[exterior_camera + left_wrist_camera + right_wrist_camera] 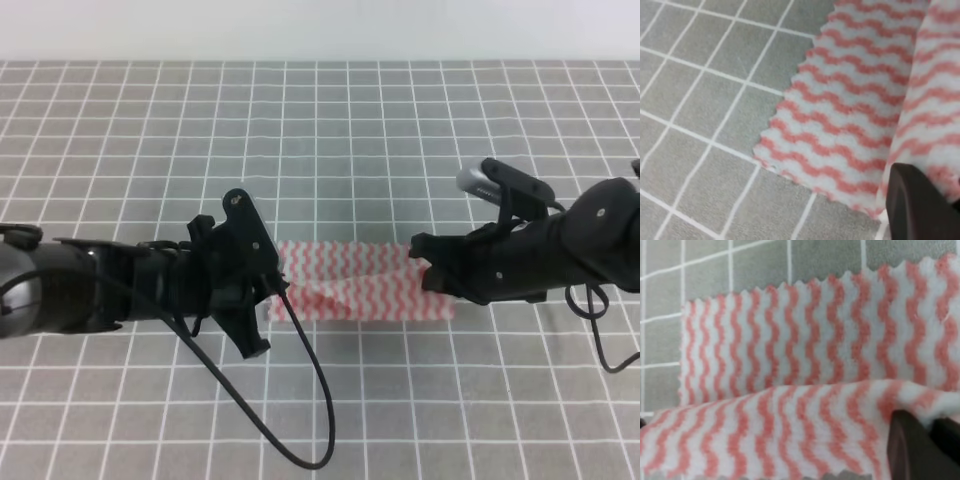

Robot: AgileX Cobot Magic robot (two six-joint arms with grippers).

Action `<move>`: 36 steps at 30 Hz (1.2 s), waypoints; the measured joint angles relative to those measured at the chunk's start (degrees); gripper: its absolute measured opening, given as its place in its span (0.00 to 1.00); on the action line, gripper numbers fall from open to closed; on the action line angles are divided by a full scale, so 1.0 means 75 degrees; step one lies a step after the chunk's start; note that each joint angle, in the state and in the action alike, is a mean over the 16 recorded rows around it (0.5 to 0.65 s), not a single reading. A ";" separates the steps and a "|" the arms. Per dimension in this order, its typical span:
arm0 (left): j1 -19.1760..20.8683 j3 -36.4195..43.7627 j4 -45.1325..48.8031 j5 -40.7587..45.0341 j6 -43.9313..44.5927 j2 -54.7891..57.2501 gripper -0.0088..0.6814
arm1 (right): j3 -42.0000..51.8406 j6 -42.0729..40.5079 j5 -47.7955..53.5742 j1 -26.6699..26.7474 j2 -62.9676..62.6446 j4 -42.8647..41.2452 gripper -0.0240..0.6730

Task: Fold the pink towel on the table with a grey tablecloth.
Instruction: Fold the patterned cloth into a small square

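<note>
Pink towel lay half-folded on the table; left gripper and right gripper each pinched one end, their fingertips hidden.

Nothing readable is showing anywhere: no words, labels, brand marks or numbers. The pink towel is carrying only wavy stripes, and the tabletop is displaying only plain white grid lines.

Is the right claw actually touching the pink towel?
Touching. In the right wrist view, the pink towel drapes over a dark fingertip of the right claw, its raised edge resting right on it.
</note>
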 joint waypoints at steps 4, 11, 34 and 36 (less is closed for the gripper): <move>0.0000 -0.0049 0.0000 -0.0036 -0.0024 0.0064 0.01 | -0.0140 -0.0037 0.0044 -0.0021 0.0174 -0.0004 0.02; 0.0000 -0.0175 0.0000 -0.0095 -0.0212 0.0195 0.01 | -0.0375 -0.0108 0.0123 -0.0077 0.0372 -0.0001 0.02; 0.0000 -0.0895 0.0000 -0.0266 -0.1249 0.0531 0.01 | -0.1038 -0.0209 0.0392 -0.0234 0.0813 0.0009 0.02; 0.0000 -0.0925 0.0000 -0.0273 -0.1252 0.0537 0.01 | -0.1047 -0.0212 0.0376 -0.0237 0.0810 0.0009 0.02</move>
